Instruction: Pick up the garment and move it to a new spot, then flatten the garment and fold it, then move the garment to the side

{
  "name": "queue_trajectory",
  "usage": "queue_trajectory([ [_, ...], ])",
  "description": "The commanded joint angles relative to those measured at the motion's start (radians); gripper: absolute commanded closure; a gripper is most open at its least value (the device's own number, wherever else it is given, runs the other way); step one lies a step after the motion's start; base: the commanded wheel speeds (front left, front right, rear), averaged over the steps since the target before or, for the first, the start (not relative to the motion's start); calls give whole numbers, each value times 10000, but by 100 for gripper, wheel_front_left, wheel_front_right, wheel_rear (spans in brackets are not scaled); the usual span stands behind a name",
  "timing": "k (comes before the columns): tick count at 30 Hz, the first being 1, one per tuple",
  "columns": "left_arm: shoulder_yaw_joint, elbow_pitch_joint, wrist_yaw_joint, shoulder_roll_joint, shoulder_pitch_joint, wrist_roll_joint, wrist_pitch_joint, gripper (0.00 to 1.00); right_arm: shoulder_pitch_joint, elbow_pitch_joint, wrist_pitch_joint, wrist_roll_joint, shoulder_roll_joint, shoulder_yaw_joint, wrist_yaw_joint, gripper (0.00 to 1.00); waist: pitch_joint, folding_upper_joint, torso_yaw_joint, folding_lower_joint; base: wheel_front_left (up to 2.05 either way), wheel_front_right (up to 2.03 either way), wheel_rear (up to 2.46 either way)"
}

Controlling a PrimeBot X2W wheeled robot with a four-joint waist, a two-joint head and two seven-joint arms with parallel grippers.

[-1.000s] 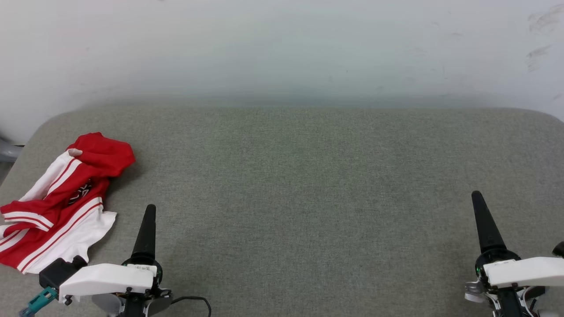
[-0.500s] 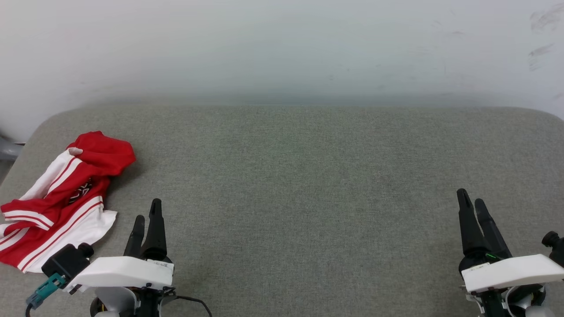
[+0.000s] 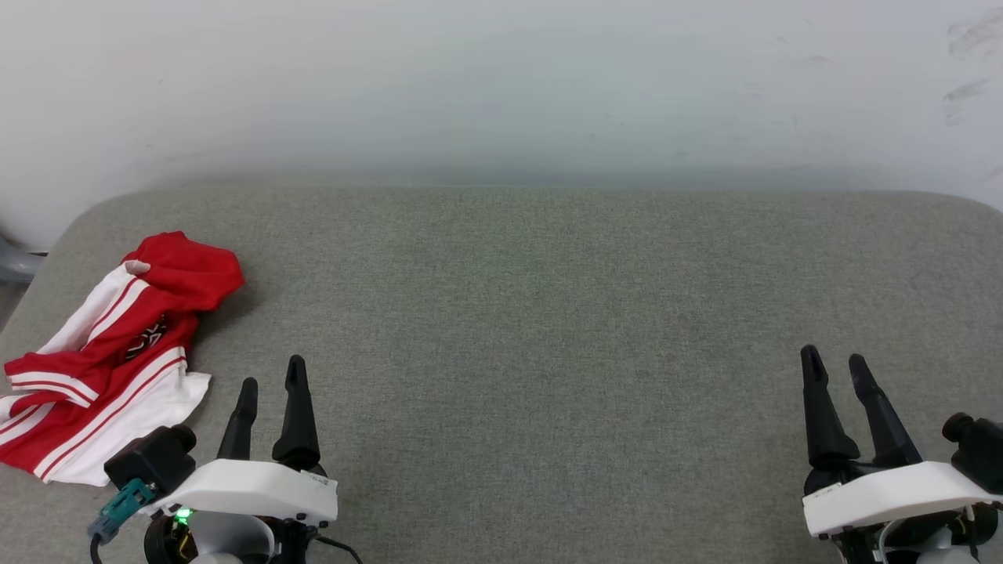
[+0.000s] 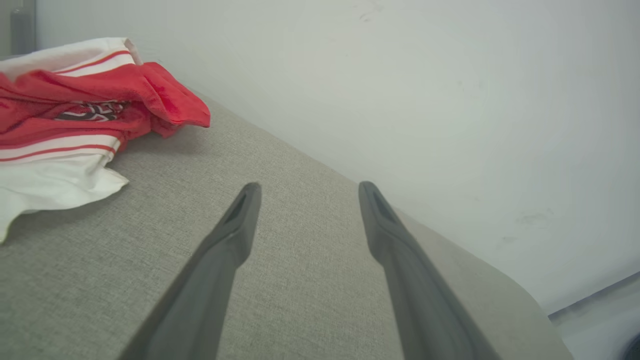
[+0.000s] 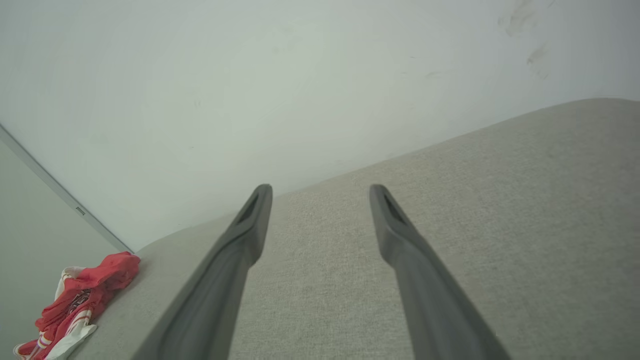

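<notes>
The garment (image 3: 117, 352) lies crumpled at the left end of the grey cushioned surface (image 3: 548, 313), red with white striped parts and a patch of dark lettering showing. In the left wrist view the garment (image 4: 75, 115) sits up and to the left of my fingers; in the right wrist view the garment (image 5: 75, 300) is a small heap far at the lower left. My left gripper (image 3: 273, 372) stands open just right of the garment's near edge, apart from it, holding nothing. At the lower right my right gripper (image 3: 834, 362) is open and holds nothing.
A pale wall (image 3: 501, 86) rises behind the surface's far edge. The surface's left end curves off close beside the garment, with a grey object (image 3: 16, 266) just past it. A wide stretch of grey fabric runs between the two grippers.
Both grippers have turned about their wrists, so both fingers of each now show side by side. The left gripper has shifted slightly right and up, the right slightly left. The garment lies as before.
</notes>
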Motion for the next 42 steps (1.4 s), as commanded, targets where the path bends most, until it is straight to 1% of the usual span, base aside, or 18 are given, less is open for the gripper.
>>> queue_trajectory([
  [1,-46,-171,57,64,-12,370,-123,0,-49,-148,-113,-409,-1,6,1,0,2,0,6,0,0,0,0],
  [10,-171,-262,173,89,89,1349,-364,0,18,-152,-367,-1503,1,45,1,0,-4,0,5,0,0,0,0],
  [19,-269,-338,117,85,155,2222,-593,0,94,-241,-584,-2407,2,52,0,0,-10,0,22,0,0,0,0],
  [21,-302,-358,110,80,199,2603,-688,0,129,-306,-684,-2786,3,63,0,0,-16,0,32,0,0,0,0],
  [34,-365,-346,60,43,304,3604,-952,0,214,-405,-951,-3754,5,61,0,0,-39,0,60,0,0,0,0],
  [42,-411,-374,-62,22,339,4182,-1119,0,220,-433,-1126,-4226,6,43,-1,0,-38,0,74,0,0,0,0],
])
